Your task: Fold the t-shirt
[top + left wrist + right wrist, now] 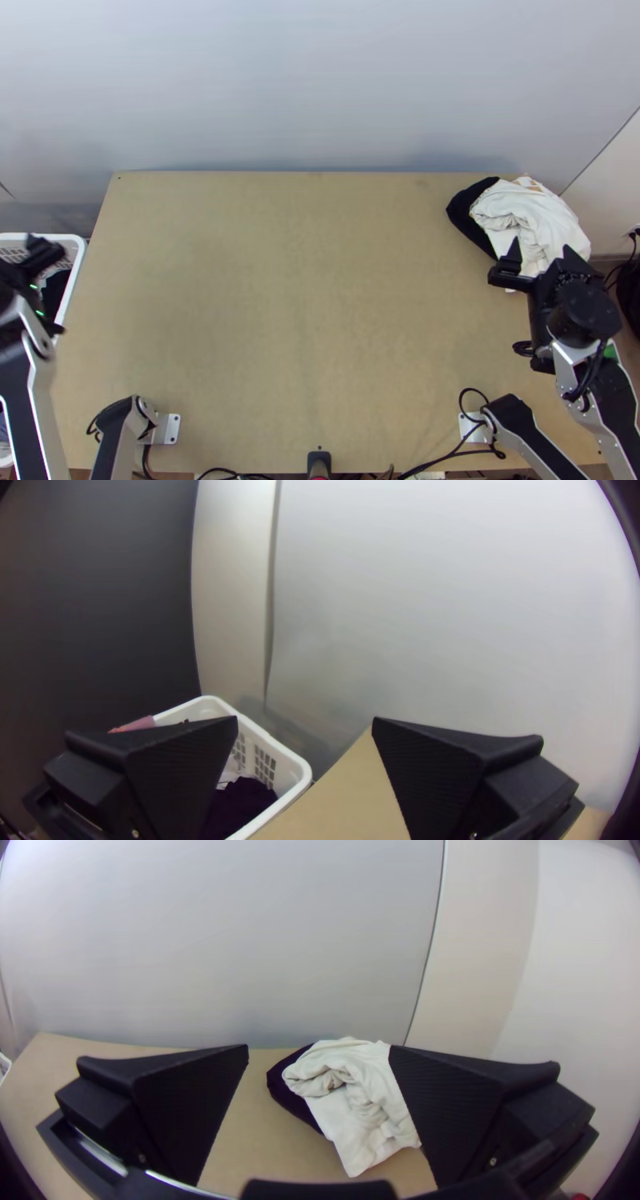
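"What's nearest on the tabletop (pixel 304 320)?"

"Two metal base plates, the left one (pixel 168 429) and the right one (pixel 474 427), with black cables (pixel 456 454) along the near edge."

"And the left gripper (pixel 58 290)?"

"Farther up, over by the white basket (pixel 78 246) at the left side. Its fingers are spread wide, with nothing between them."

"Anything in that basket?"

"A dark cloth (pixel 243 805), bunched, and something pink (pixel 139 723) at the rim."

"Now the right gripper (pixel 542 253)?"

"Over on the right, near the close side of the white cloth (pixel 532 216). Wide apart too, and gripping nothing. Whether a finger touches the cloth, I can't tell."

"How does that cloth lie?"

"Bunched and rumpled at the far right corner, a flatter part pointing toward us. A black cloth (pixel 462 210) sticks out from under it, on the side toward the middle."

"Which one's the t-shirt?"

"Can't tell; the folds hide the shape."

"And at the back?"

"A pale grey wall (pixel 304 80), just beyond the far edge."
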